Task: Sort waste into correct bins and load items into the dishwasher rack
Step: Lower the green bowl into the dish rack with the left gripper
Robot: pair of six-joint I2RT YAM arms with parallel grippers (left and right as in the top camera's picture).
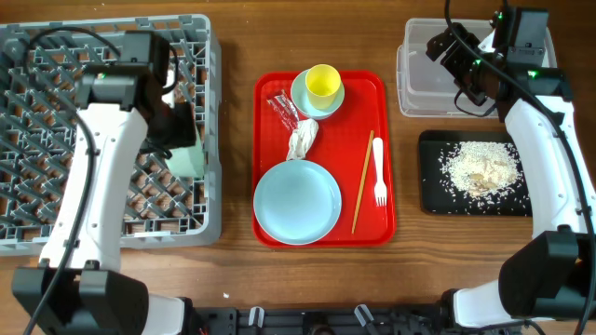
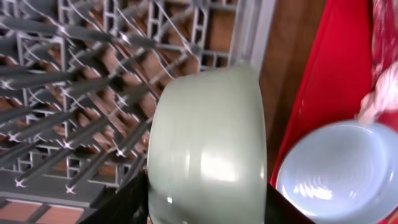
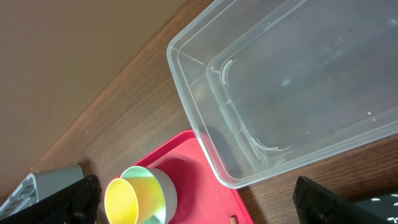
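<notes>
My left gripper point(image 2: 208, 208) is part open around the mint-green bowl point(image 2: 208, 137), held on its side over the right edge of the grey dishwasher rack point(image 1: 56, 200). The red tray point(image 1: 384, 88) holds a yellow cup point(image 1: 323, 82) standing in a light blue bowl point(image 1: 303, 93), a red wrapper point(image 1: 282, 105), a white napkin point(image 1: 303, 140), a pale blue plate point(image 1: 297, 201), a chopstick point(image 1: 362, 181) and a white fork point(image 1: 380, 177). My right gripper point(image 3: 199, 205) stands open above the clear tub point(image 3: 292, 87), with nothing in it. Rice scraps point(image 1: 480, 169) lie in the black tray point(image 1: 433, 195).
The rack point(image 2: 74, 93) fills the left of the table, and the red tray point(image 2: 311, 81) lies close to its right side. Bare wood runs between the rack and the tray, and along the front edge. The clear tub point(image 1: 424, 79) sits just behind the black tray.
</notes>
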